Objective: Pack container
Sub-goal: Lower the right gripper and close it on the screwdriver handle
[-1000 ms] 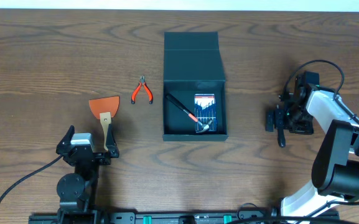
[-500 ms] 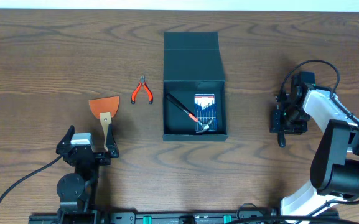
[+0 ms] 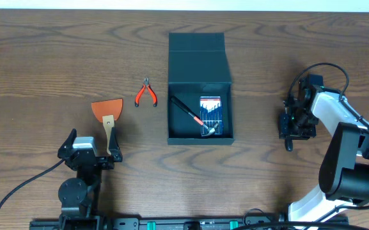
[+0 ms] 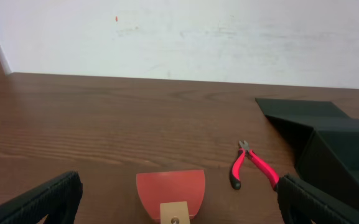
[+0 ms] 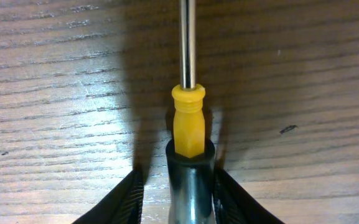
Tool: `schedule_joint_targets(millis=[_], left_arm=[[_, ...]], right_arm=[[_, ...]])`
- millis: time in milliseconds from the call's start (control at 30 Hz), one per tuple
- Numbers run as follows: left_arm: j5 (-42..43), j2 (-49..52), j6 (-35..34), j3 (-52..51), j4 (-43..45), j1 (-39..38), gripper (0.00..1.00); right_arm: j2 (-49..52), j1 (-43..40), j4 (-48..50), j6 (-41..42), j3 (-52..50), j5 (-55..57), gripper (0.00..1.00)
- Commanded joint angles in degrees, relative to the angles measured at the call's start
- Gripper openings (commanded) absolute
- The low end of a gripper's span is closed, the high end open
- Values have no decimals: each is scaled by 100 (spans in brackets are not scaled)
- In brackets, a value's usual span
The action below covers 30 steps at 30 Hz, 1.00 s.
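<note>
Right gripper straddles the screwdriver (yellow-collared) on table.

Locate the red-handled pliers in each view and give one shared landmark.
Overhead: small red-handled metal pliers, left of centre, just left of the dark teal rectangular container.
Left wrist: pliers lower right of centre, container at their right.
Right wrist: not in it.
Shared landmark: the container.
</note>
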Motion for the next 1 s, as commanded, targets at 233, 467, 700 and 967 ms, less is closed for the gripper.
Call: schedule_joint_targets(millis=[233, 467, 700, 967], left_arm=[[-28, -2, 76, -101, -208, 15, 99], [-28, -2, 76, -101, -208, 15, 99], [-28, -2, 76, -103, -208, 15, 99], [-28, -2, 76, -101, -208, 15, 99]], right_arm=[[173, 37, -138, 308, -48, 345, 30], [173, 37, -140, 398, -48, 350, 13], [173, 37, -63, 824, -48, 345, 1], [155, 39, -31, 824, 42, 310, 1]])
